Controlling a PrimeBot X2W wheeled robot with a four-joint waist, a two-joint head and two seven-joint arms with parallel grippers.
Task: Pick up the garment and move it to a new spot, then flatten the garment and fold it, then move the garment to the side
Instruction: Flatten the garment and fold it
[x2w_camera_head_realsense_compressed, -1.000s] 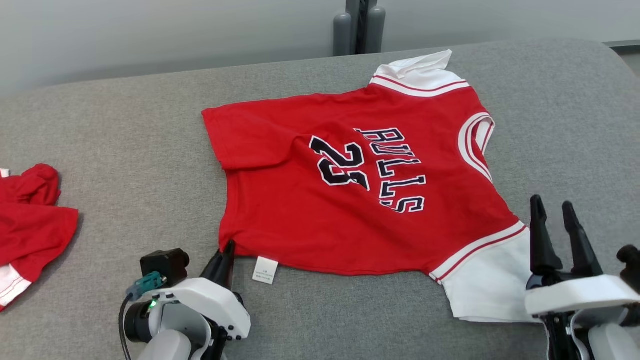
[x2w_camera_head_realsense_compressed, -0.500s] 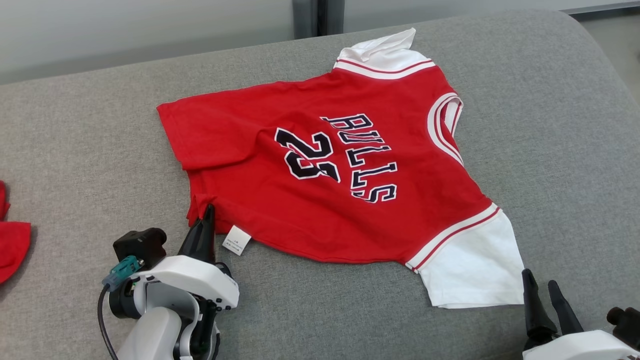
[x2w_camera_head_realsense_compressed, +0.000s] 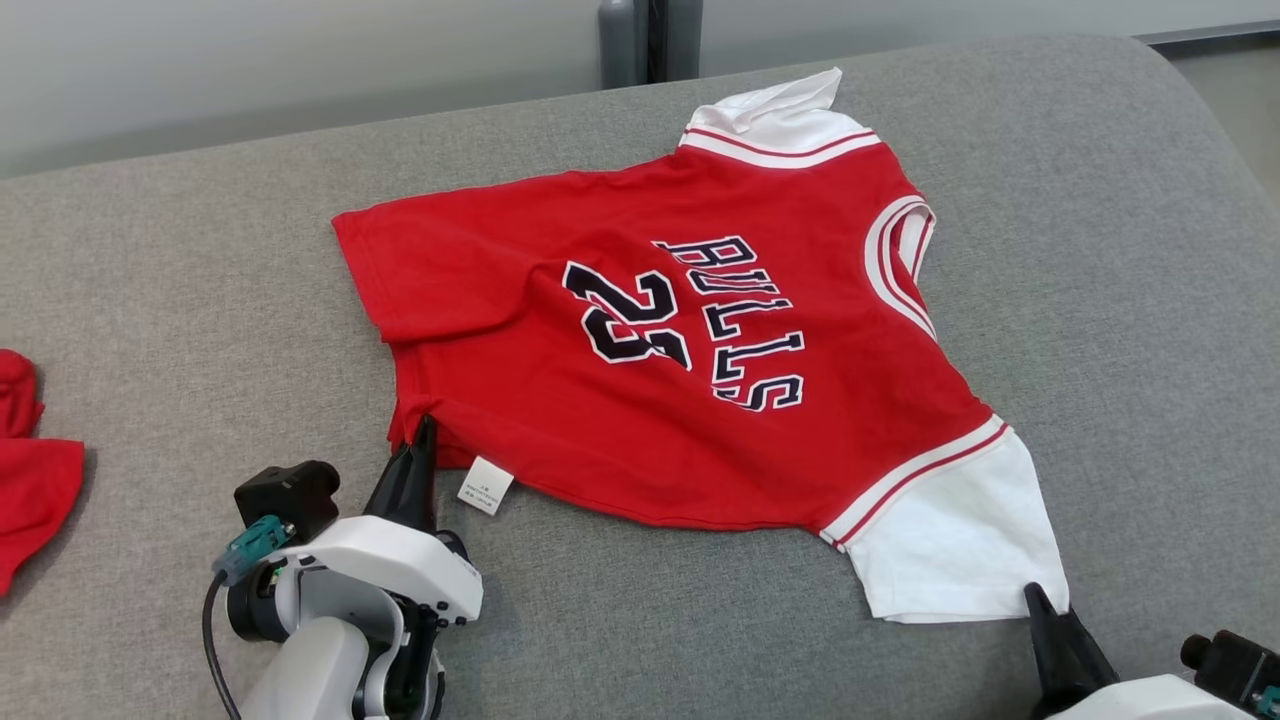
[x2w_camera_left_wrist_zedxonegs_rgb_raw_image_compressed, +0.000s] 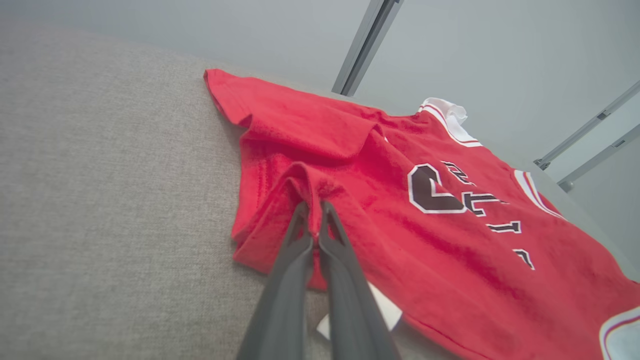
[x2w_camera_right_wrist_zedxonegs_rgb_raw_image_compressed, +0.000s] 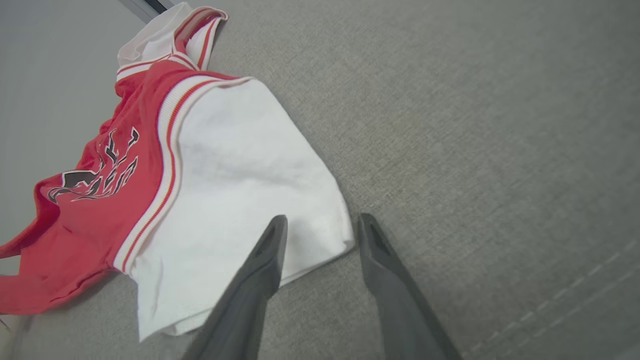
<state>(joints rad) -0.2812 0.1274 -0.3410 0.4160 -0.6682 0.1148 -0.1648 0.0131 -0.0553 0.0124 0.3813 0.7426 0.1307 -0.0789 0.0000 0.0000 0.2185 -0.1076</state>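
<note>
Grey woven-fabric worktop (x2w_camera_head_realsense_compressed: 200, 250), seen from its near edge.

Far left, at the left edge: crumpled red cloth (x2w_camera_head_realsense_compressed: 30, 480), partly cut off by the frame and well apart from everything else.

Left of centre, close to the near edge: your left gripper (x2w_camera_head_realsense_compressed: 428, 428). Its fingers are pressed together on the near left hem corner of the red short-sleeved jersey (x2w_camera_head_realsense_compressed: 560, 290). In the left wrist view you can see them pinching a small raised ridge of red fabric, with the hem bunched around the tips.

Just right of that gripper, a small white care label (x2w_camera_head_realsense_compressed: 485, 486) sticks out from under the hem and lies on the worktop.

The jersey is spread over the middle of the worktop, print side up. The black lettering (x2w_camera_head_realsense_compressed: 740, 320), "BULLS" and "23", reads sideways, and the neck opening faces the right edge. A flap on its left part is folded over onto itself.

One white sleeve (x2w_camera_head_realsense_compressed: 780, 115) points to the far edge, its tip crumpled. The other white sleeve (x2w_camera_head_realsense_compressed: 950, 550) lies flat toward the near right corner.

Far right, at the near edge: your right gripper (x2w_camera_right_wrist_zedxonegs_rgb_raw_image_compressed: 321, 219), fingers spread. The sleeve's near corner sits between them. You cannot tell whether they touch the cloth.
</note>
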